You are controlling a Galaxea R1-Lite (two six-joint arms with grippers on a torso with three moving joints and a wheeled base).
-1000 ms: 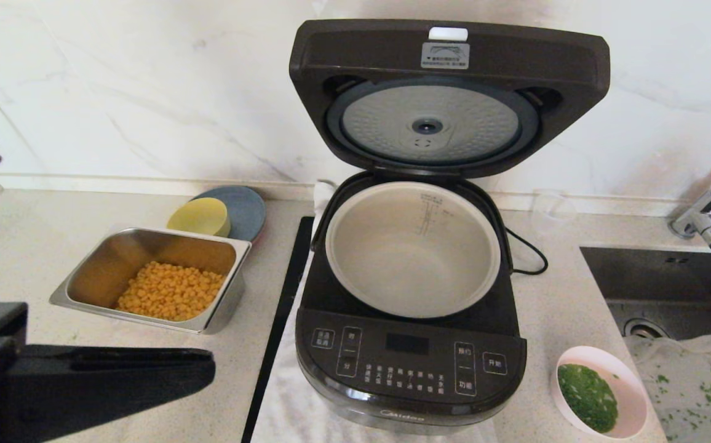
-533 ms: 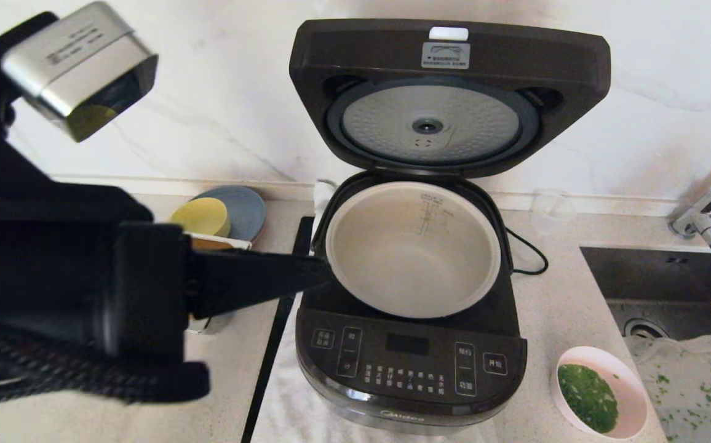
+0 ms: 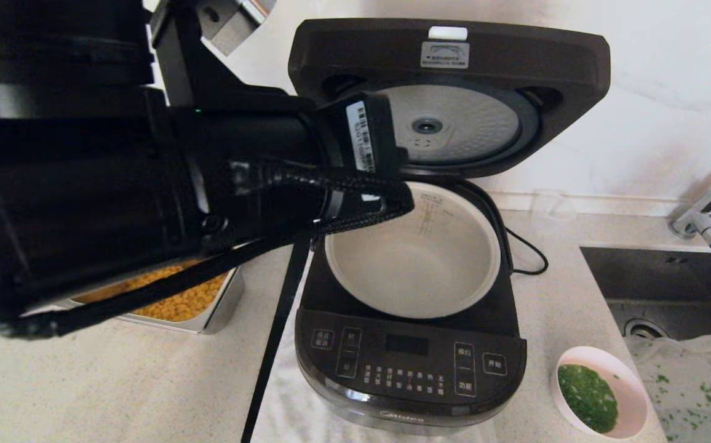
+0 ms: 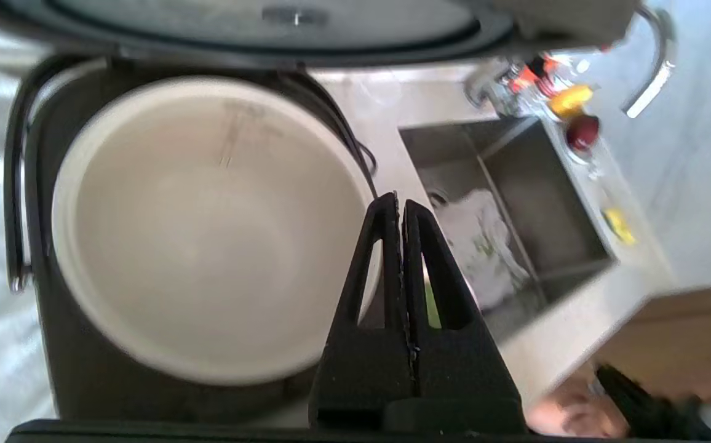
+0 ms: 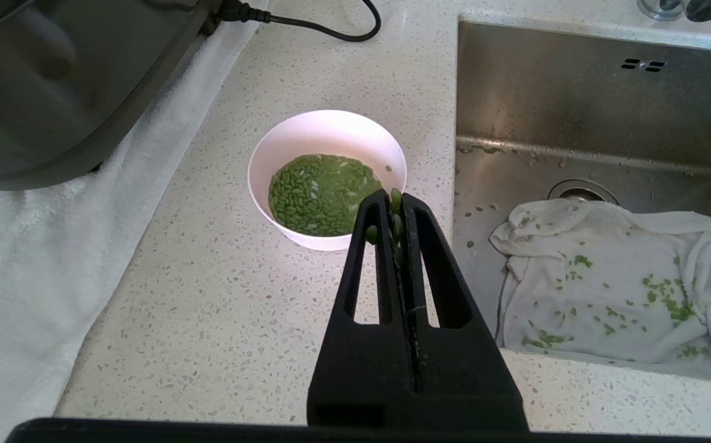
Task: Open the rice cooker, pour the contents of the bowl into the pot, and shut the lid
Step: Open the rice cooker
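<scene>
Bright even daylight; left wrist view motion-blurred; soft glare on marble wall (image 3: 669,92).

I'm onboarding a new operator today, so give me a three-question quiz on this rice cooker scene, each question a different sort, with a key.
1. True or false: the lid of the rice cooker stands open.
2. Multiple choice: where are the chopped greens? A) in the pot B) in the pink bowl on the counter C) in the steel tray
3. Fill in: both the left gripper and the right gripper have their fingers ____.

Key: 1 true; 2 B; 3 shut
</scene>
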